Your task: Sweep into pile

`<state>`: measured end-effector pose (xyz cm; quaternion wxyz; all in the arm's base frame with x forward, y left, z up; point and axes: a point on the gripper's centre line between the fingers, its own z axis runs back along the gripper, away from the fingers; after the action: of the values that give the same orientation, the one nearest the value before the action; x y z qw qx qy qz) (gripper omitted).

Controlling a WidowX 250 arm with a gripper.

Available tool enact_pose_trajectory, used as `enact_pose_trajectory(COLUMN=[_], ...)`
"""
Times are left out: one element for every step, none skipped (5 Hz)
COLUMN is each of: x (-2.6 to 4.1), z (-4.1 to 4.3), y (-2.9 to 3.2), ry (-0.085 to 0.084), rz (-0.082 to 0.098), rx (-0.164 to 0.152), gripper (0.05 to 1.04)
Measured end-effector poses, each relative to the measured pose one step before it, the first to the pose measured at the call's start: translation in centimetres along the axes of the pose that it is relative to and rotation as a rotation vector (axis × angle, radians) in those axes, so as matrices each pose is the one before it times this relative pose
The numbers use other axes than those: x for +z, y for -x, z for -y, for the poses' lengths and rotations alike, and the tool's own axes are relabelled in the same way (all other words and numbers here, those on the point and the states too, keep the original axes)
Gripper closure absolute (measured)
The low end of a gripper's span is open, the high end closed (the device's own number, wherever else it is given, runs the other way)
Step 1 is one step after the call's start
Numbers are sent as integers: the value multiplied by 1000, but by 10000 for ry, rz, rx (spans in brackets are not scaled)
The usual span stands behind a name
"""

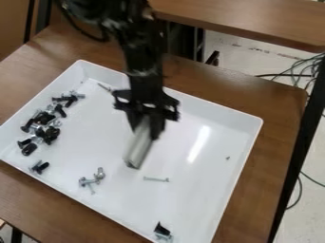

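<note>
On the brown wooden table [283,107], the white plastic tray [254,125] held black and silver metal screws [51,135] massed toward ten o'clock. Our black two-finger gripper [147,126] clasped a pale grey oblong bar [138,148]. Its tilted edge, we judged, could ride over the thin silver screw [157,179] near five o'clock, stranding it.
</note>
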<state>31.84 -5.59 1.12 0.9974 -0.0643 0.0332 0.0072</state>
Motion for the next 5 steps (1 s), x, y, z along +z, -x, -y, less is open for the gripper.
enact_pose_trajectory(x=[-3170,-2070,-1555,-506,342], z=[4289,4090,1486,-1808,-3163], y=[1343,119,1309,833,346], ry=[392,-88,212,104,-120], rz=[-718,-205,-215,165,-62], rx=[-439,-198,293,255,200], gripper=[726,725,725,725,726])
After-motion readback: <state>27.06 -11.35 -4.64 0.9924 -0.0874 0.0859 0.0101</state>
